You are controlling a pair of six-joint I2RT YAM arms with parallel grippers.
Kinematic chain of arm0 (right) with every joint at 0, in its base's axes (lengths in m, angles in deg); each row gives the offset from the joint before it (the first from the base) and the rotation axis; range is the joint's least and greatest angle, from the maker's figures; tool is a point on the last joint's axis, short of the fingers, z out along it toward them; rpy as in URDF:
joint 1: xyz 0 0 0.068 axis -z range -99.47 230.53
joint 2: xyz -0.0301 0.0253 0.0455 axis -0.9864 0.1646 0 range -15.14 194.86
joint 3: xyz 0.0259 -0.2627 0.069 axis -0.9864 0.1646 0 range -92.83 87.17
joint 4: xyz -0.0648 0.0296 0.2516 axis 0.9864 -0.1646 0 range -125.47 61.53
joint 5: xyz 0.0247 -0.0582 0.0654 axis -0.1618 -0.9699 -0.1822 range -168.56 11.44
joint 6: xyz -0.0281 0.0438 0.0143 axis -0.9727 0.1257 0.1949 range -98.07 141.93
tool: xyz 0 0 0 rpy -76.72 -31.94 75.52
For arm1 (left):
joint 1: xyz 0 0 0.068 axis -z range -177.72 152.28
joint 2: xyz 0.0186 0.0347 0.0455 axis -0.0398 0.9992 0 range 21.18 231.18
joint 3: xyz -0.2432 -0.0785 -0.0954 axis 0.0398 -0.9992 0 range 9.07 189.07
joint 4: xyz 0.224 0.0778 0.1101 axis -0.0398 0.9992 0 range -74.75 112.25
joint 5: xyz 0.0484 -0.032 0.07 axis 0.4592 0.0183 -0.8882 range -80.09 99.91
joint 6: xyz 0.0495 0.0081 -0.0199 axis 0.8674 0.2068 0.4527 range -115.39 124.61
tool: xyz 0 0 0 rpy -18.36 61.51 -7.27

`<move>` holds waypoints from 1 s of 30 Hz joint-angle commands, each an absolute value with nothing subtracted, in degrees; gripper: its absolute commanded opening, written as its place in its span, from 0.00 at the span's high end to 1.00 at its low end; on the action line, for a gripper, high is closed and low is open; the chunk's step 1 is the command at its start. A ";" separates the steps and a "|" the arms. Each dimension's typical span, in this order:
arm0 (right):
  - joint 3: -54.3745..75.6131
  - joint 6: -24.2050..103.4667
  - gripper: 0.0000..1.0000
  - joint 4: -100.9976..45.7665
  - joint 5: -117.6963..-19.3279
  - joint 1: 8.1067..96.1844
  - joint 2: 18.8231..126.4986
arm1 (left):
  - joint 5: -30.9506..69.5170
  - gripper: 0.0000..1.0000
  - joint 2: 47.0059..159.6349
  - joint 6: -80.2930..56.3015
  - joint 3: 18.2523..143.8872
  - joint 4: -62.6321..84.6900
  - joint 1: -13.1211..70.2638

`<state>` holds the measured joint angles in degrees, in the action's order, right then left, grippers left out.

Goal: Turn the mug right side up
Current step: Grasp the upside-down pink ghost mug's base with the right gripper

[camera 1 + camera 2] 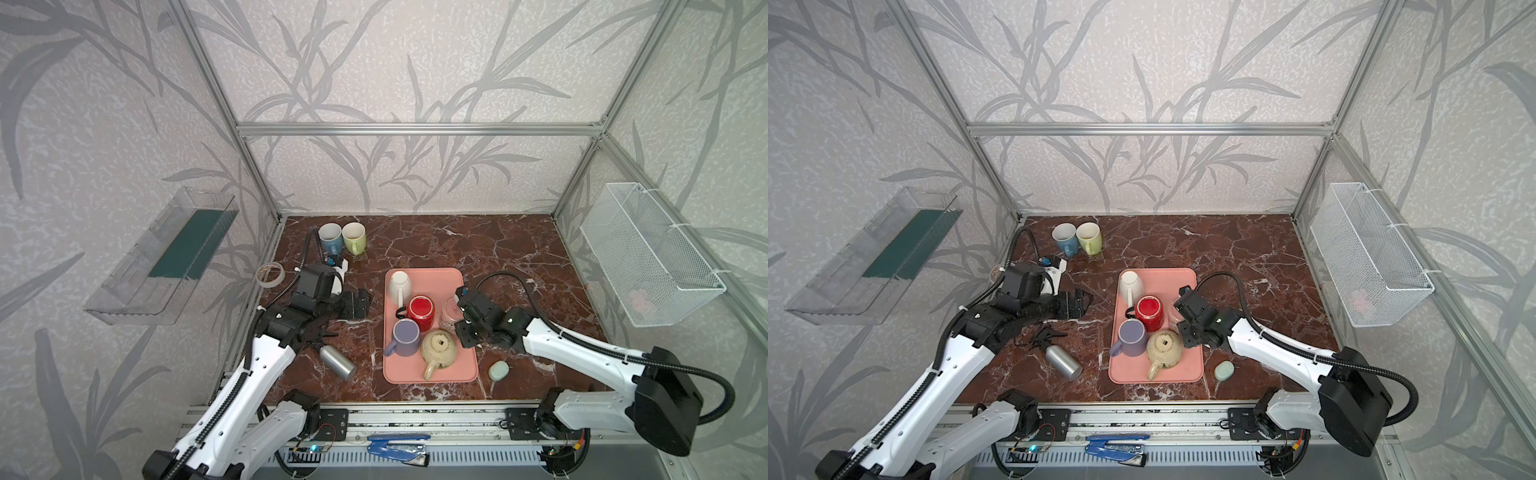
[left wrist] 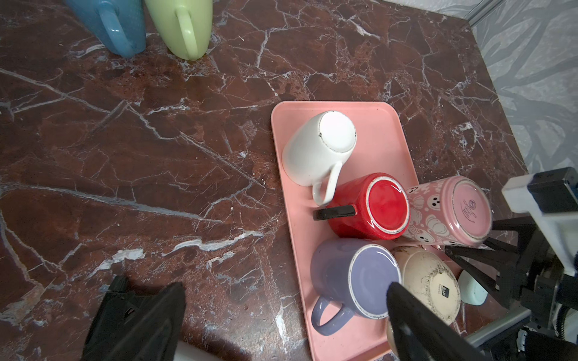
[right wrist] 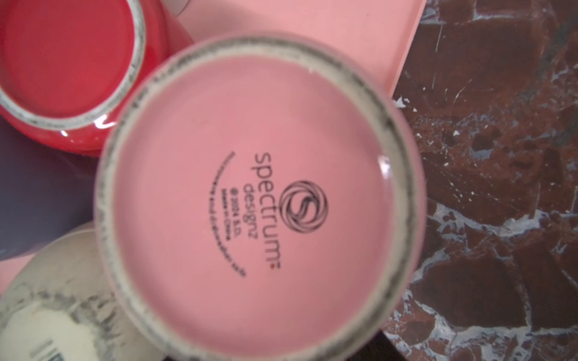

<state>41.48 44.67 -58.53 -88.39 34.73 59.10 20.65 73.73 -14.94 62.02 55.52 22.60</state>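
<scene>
A pink mug with ghost prints stands upside down at the right edge of the pink tray, next to a red mug. Its base fills the right wrist view. In both top views my right gripper hangs over the pink mug and hides most of it. The right gripper's black fingers stand partly apart at the mug's side; I cannot see whether they pinch it. My left gripper is open over the marble, left of the tray, holding nothing.
The tray also carries upside-down white, red, purple and cream mugs. Blue and green mugs stand upright at the back left. A metal bottle, a tape roll and a mint object lie around.
</scene>
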 commanded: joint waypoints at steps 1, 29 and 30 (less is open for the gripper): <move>38.59 45.35 0.45 -57.70 -90.31 34.78 61.06 | 21.42 0.02 72.86 -14.98 61.24 55.24 23.32; 29.70 43.07 0.69 -63.27 -88.98 37.46 73.40 | 18.48 0.02 72.33 -14.29 61.24 56.14 26.61; 29.60 43.03 0.70 -63.23 -88.85 37.55 73.58 | 18.44 0.02 72.42 -14.29 61.27 56.20 26.66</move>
